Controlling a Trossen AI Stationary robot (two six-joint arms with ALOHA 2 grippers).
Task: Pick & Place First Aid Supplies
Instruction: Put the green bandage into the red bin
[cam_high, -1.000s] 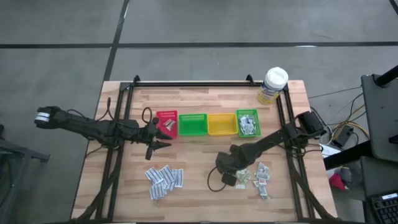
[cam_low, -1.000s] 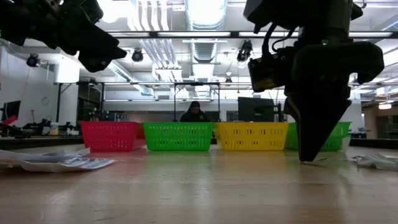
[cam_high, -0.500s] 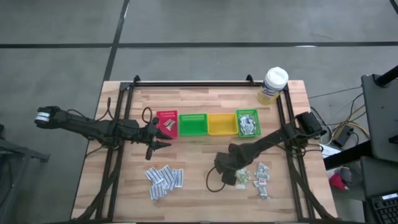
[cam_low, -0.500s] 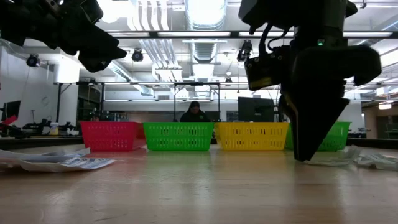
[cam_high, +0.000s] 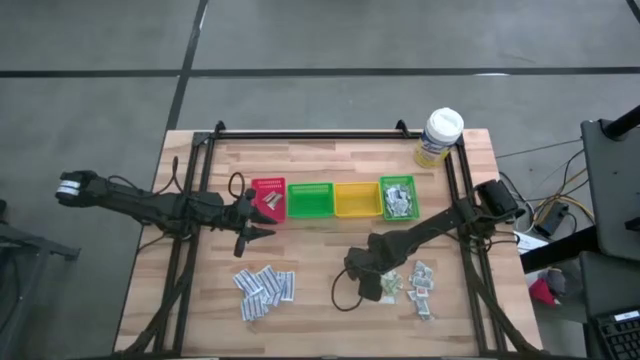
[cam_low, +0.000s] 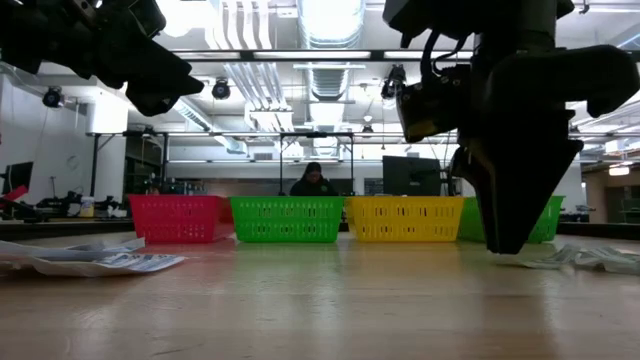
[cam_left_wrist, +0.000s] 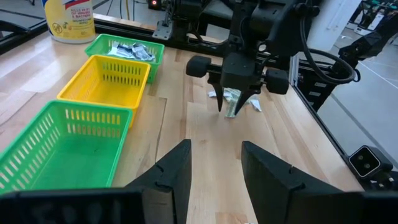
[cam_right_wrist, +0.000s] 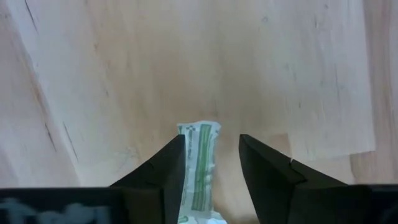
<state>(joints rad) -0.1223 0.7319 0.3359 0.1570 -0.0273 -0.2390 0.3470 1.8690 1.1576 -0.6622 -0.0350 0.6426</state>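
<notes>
The right end effector (cam_high: 372, 285) points down close to the bench (cam_high: 320, 300), by the near right part of it. Its two dark fingers (cam_right_wrist: 165, 174) are spread apart, and a small green and white packet (cam_right_wrist: 199, 165) lies flat on the wood between them. I cannot tell if the fingers touch the packet, and nothing is lifted. More little packets (cam_high: 422, 280) lie in a loose bunch just beside that end effector, on its right. The left end effector (cam_high: 252, 222) hangs above the bench near the red basket (cam_high: 268, 199). Its fingers (cam_left_wrist: 171, 180) are apart too, and they hold nothing. Four small baskets stand in a row across the middle of the bench: the red one, a green basket (cam_high: 310, 201), a yellow basket (cam_high: 356, 199), and one more green basket (cam_high: 398, 197) that has a pile of packets inside. Another heap of white and blue packets (cam_high: 265, 288) lies on the near left part of the bench, well apart from the right end effector. A yellow tub with a white lid (cam_high: 438, 137) stands at the far right corner. Far behind the bench a person (cam_low: 314, 181) sits at a desk.
</notes>
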